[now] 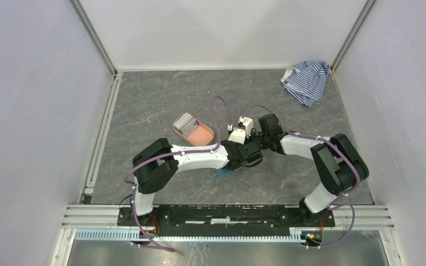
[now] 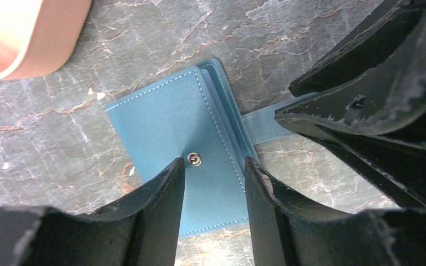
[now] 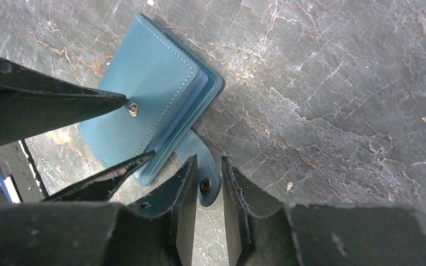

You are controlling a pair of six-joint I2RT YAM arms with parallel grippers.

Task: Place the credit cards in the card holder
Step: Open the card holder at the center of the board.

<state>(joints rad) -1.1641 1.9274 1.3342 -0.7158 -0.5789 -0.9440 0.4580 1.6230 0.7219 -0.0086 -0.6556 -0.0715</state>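
Grey marbled table (image 1: 161, 100) carries the folded teal card holder (image 2: 166, 119). The left gripper (image 2: 215, 163), jaws apart, straddles its snap stud (image 2: 194, 159). The right gripper (image 3: 209, 159) brackets the snap tab (image 3: 206, 187); whether it grips is unclear.

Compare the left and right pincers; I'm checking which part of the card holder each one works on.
The left pincer straddles the card holder at its snap stud; the right pincer straddles its snap tab. The left pincer's jaws stand wider than the right pincer's. Both hang low over the same teal holder; whether the right one pinches the tab is unclear.
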